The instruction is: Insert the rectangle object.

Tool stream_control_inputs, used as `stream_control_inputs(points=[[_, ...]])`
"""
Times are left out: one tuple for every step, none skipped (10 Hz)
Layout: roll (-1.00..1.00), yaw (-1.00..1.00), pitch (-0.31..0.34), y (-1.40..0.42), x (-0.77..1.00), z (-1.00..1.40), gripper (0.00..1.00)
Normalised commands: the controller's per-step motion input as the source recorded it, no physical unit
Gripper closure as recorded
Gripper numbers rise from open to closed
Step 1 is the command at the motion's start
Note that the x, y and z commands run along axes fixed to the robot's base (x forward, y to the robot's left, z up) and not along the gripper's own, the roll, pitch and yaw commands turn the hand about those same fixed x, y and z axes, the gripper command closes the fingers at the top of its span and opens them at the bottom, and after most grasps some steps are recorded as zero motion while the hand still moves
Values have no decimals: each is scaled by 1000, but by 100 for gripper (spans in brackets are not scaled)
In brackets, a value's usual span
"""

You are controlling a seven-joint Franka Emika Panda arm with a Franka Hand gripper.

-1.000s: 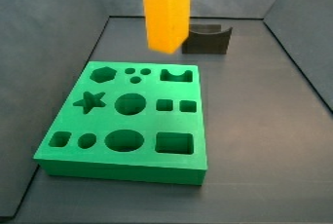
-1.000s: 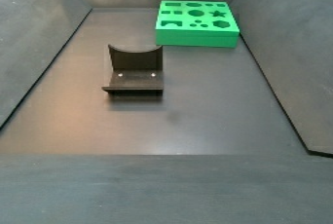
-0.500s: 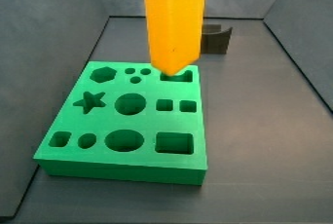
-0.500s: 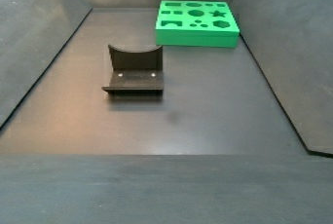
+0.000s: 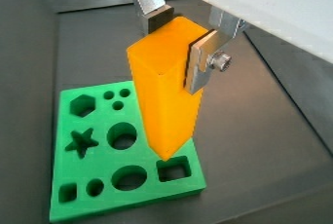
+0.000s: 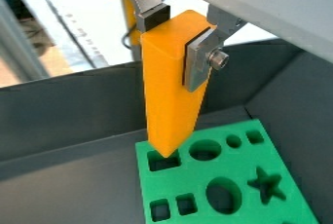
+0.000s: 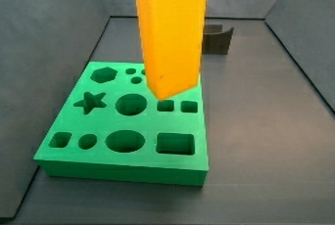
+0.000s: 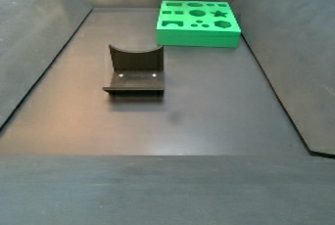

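From my station I see the gripper [image 5: 182, 41] clamped on the rectangle object [image 5: 166, 92], its silver finger plates pressed against opposite faces near the block's upper end; the same grip shows in both wrist views, gripper [image 6: 176, 41] and rectangle object [image 6: 172, 92]. The block hangs upright over the green board [image 5: 76, 111], lower end pointing down at the cutouts. In a wrist view its tip sits over a dark rectangular hole at the board's corner [image 6: 162, 162], but I cannot tell whether it has entered or only hovers above. In a side view the rectangle object [image 7: 171, 33] fills the upper middle of the frame, running out of the top, with its lower end in front of the green board [image 7: 78, 136] near the small square cutouts [image 7: 178, 106]; the gripper itself is out of that frame. Behind the block I make out the fixture [image 7: 218, 39] on the dark floor. The opposite side view shows the fixture [image 8: 135, 71] well apart from the green board [image 8: 199, 35], which lies by the far wall; neither gripper nor block appears there
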Motion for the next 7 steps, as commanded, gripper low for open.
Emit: stream_control_inputs(points=[[0,-1000,0,0,0,-463,100],[3,-1000,0,0,0,-469,100],[1,-1000,0,0,0,-454,100],[33,-983,0,-9,0,-406,100],[61,-1000,0,-6,0,-431,100],[54,-1000,0,-14,0,-411,100],[84,-614,0,-160,354,-363,100]])
